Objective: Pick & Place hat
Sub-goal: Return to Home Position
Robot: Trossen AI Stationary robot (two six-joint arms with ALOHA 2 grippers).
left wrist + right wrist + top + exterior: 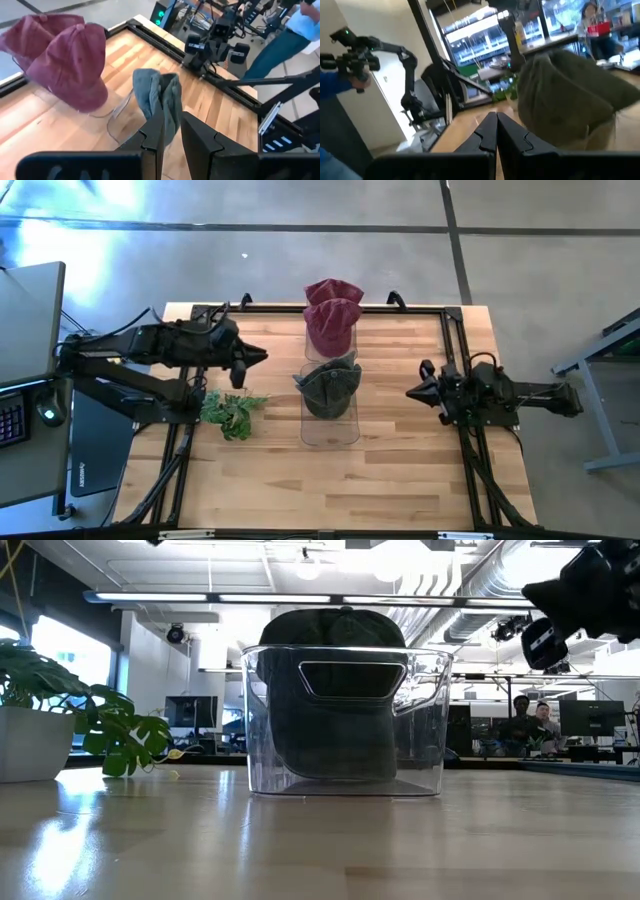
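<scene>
A dark green hat (330, 385) (335, 710) (160, 95) (570, 95) stands on edge inside a clear bin (331, 436) (425, 755) at the table's middle. Its crown rises above the rim. Behind it, two maroon hats (332, 315) (65, 65) fill a second clear bin. My left gripper (262, 356) (173, 135) hovers left of the bins, narrowly open and holding nothing. My right gripper (408, 392) (496, 125) (545, 645) hovers right of the green hat's bin, shut and empty.
A potted plant (232, 412) (60, 725) sits on the table's left part, near my left arm. A black frame (455, 320) runs along the table's edges. Bare wood lies near the front edge (330, 490). People and desks show in the room beyond.
</scene>
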